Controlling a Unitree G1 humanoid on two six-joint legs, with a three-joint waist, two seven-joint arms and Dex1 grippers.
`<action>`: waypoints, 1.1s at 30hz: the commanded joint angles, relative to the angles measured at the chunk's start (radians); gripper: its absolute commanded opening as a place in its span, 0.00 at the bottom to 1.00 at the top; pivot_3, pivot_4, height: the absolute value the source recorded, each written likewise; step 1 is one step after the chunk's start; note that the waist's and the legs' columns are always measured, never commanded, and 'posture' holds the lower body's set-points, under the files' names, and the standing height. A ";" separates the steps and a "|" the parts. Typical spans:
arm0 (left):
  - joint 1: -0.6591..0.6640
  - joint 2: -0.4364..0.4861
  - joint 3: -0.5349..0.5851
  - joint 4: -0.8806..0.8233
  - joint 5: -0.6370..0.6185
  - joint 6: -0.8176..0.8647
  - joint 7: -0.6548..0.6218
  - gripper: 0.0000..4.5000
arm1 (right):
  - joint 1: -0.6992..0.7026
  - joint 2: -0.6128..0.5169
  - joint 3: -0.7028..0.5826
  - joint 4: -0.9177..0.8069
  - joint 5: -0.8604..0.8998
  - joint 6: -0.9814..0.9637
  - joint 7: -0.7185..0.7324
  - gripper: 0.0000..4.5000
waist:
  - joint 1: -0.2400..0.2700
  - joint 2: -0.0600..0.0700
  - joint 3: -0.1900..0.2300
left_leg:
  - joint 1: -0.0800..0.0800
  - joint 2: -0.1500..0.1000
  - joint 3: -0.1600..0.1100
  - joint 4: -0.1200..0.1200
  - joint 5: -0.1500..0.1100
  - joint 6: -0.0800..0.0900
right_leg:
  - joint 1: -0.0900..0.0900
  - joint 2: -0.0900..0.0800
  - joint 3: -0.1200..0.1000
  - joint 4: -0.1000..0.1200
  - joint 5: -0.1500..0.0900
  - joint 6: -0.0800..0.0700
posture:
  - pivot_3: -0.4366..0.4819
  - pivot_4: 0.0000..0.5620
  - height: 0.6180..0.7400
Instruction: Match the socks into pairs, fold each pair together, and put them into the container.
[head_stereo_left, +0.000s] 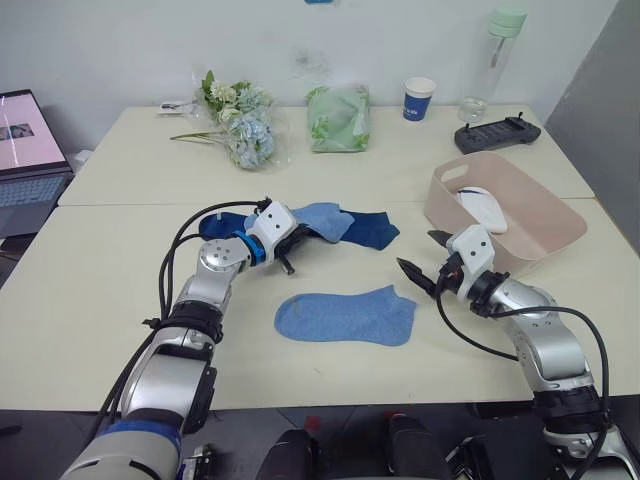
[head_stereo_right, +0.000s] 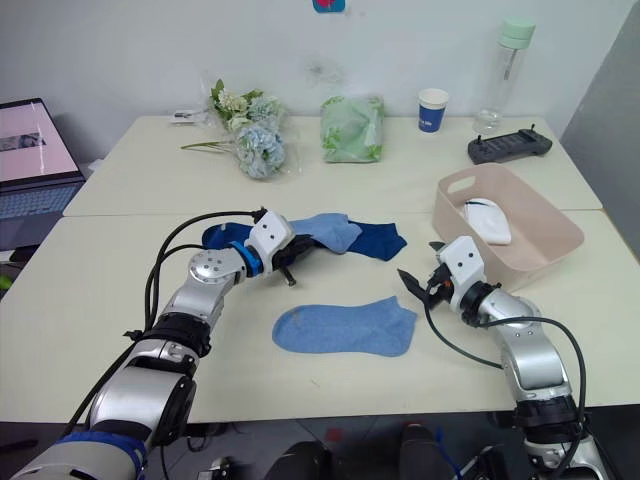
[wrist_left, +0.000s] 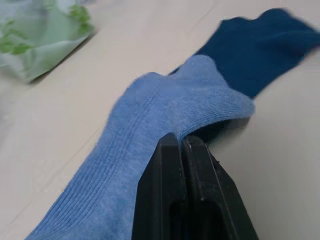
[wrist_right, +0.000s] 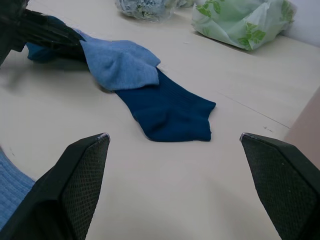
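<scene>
One light blue sock (head_stereo_left: 345, 315) lies flat at the table's front middle. A second light blue sock (head_stereo_left: 325, 218) rests partly over a dark navy sock (head_stereo_left: 372, 231), and my left gripper (head_stereo_left: 296, 240) is shut on its edge; in the left wrist view the fingertips (wrist_left: 172, 145) pinch the knit. More dark navy fabric (head_stereo_left: 220, 224) shows behind that wrist. My right gripper (head_stereo_left: 420, 253) hovers open and empty between the flat sock and the pink container (head_stereo_left: 545, 205). A white sock (head_stereo_left: 485, 208) lies inside the container.
Along the table's far side stand a bunch of flowers (head_stereo_left: 241, 127), a pale green bag (head_stereo_left: 338, 118), a blue paper cup (head_stereo_left: 419, 98), a bottle (head_stereo_left: 500, 58) and a black controller (head_stereo_left: 497, 132). A laptop (head_stereo_left: 25, 150) sits at the far left.
</scene>
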 joint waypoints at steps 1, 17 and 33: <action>0.039 0.042 -0.015 -0.104 0.006 0.027 -0.033 0.01 | -0.011 -0.003 -0.014 -0.033 0.015 -0.007 0.003 1.00 | 0.000 0.000 0.000 | 0.000 0.000 0.000 0.000 0.000 0.000 | 0.000 0.000 0.000 0.000 0.000 0.000 | 0.48 0.27 1.00; 0.060 0.022 -0.084 -0.110 0.102 -0.033 0.056 0.39 | -0.018 0.000 -0.010 -0.023 0.011 -0.010 0.008 1.00 | 0.001 0.000 0.000 | 0.000 0.000 0.000 0.000 0.000 0.000 | 0.000 0.000 0.000 0.000 0.000 0.000 | 0.48 0.27 1.00; 0.048 -0.011 -0.066 -0.153 0.042 -0.054 0.024 0.00 | -0.020 -0.001 -0.012 -0.017 0.011 -0.009 0.008 1.00 | 0.002 0.000 0.000 | 0.000 0.000 0.000 0.000 0.000 0.000 | 0.000 0.000 0.000 0.000 0.000 0.000 | 0.48 0.27 1.00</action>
